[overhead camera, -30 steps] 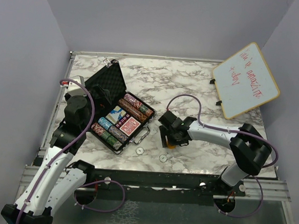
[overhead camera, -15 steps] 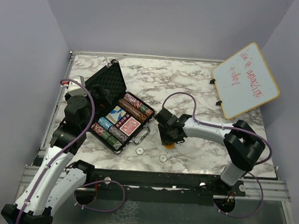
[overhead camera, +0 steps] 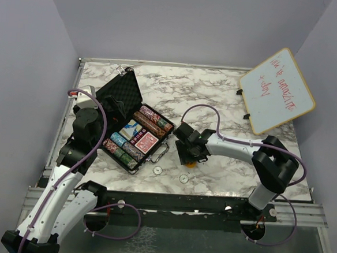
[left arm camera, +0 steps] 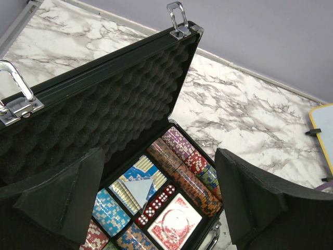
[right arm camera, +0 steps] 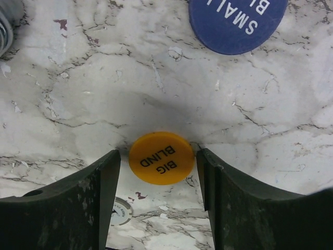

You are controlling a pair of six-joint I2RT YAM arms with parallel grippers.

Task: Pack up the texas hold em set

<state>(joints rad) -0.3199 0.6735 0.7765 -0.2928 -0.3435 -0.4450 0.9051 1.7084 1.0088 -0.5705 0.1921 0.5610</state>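
Note:
The black case (overhead camera: 118,89) lies open at the left, its foam-lined lid (left arm camera: 104,104) raised. Striped chip stacks (left arm camera: 184,169), a red deck (left arm camera: 174,224), a blue deck (left arm camera: 138,185) and red dice (left arm camera: 155,202) fill its tray. My left gripper (left arm camera: 161,177) hovers open above the tray, holding nothing. My right gripper (right arm camera: 158,172) is down on the marble, its open fingers (right arm camera: 104,182) straddling a yellow BIG BLIND button (right arm camera: 161,158) with a small gap each side. A blue SMALL BLIND button (right arm camera: 237,23) lies just beyond. From above, the right gripper (overhead camera: 188,157) stands right of the case.
Two small white round buttons (overhead camera: 157,170) (overhead camera: 183,178) lie on the marble near the front edge. A wood-framed whiteboard (overhead camera: 277,90) leans at the back right. The case's silver handle (overhead camera: 162,153) faces the right gripper.
My right gripper has shifted slightly left over the yellow button and its jaws have narrowed around it. The left arm has not moved.

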